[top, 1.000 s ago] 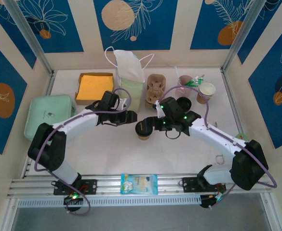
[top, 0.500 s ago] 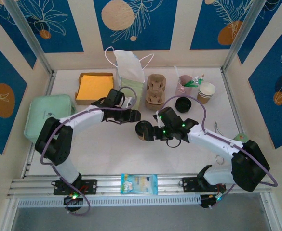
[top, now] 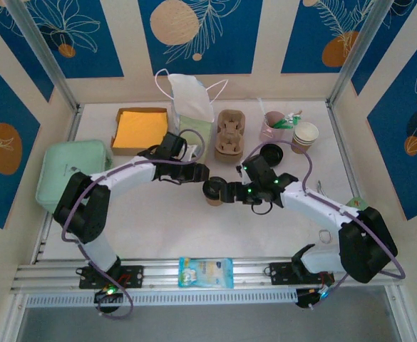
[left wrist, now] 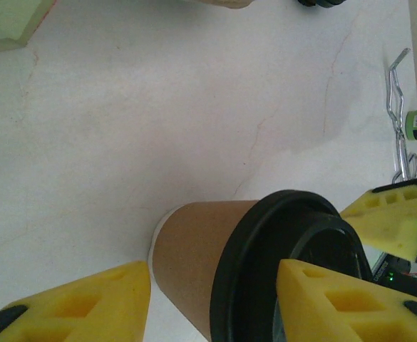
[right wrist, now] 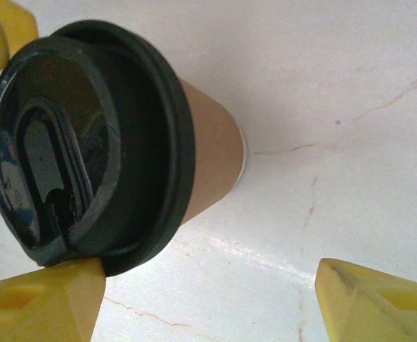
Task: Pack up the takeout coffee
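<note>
The top external camera looked down from above and behind the arm bases across the whole white desk. Both wrist cameras sat close above the desk, angled down from opposite sides of the small brown kraft-paper cup with black plastic lid, which all three views shared.

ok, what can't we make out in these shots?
Top view: takeout coffee sides, hidden under its lid, the left gripper and the right gripper.
Left wrist: whether the fingers touch the cup; lid cut by the bottom edge.
Right wrist: finger bases cropped by the bottom edge.
Cup contents: sealed by the lid, every view.
</note>
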Controlling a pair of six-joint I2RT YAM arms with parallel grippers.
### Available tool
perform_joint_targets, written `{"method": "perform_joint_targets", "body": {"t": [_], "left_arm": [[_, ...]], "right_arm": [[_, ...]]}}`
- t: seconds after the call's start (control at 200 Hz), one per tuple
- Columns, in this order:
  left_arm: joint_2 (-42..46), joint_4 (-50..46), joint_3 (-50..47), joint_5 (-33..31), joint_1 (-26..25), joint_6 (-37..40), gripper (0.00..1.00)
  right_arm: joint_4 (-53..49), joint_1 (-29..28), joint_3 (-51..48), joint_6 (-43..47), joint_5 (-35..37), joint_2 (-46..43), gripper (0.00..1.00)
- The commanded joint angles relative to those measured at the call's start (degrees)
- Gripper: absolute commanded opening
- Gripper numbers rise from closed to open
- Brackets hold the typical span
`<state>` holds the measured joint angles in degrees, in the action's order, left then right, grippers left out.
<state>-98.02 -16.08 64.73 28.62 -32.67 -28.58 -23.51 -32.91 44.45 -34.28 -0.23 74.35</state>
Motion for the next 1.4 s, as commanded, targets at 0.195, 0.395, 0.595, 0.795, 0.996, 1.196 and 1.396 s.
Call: {"method": "perform_joint_targets", "body": {"t": [0.195,0.395,0.595,0.795,0.996,1.196,1.396], "left_arm": [[3.06,-0.88,-4.42,-0.12,-2.53,-1.67,0.48],[5.97,-0.03,-5.81,0.62,-2.92,-3.16,0.46],[6.63,1.97,-6.28,2.75,-3.62,-4.81,0.47],[6.9,3.54,-6.27,4.18,-4.64,-6.19,0.47],[8.28,2.66,-5.92,4.0,-4.68,-5.89,0.47],[9.28,0.68,-2.71,3.89,-2.65,-4.4,0.47],[4.17,-3.23,3.29,2.53,-1.17,-0.66,0.47]], "right_arm": [[-1.07,5.91,1.83,0.84,-0.18,1.72,0.78],[-1.72,7.67,2.83,1.32,-0.3,2.09,0.77],[-1.63,8.42,5.42,1.63,-0.65,3.19,0.77],[-2.42,9.08,9.43,1.94,-0.52,6.31,0.77],[-2.92,9.43,11.05,2.2,-1.07,7.58,0.77],[-4.16,8.8,10.73,2.05,-1.68,3.84,0.78],[-6.07,6.36,8.43,0.88,-0.8,-1.56,0.8]]}}
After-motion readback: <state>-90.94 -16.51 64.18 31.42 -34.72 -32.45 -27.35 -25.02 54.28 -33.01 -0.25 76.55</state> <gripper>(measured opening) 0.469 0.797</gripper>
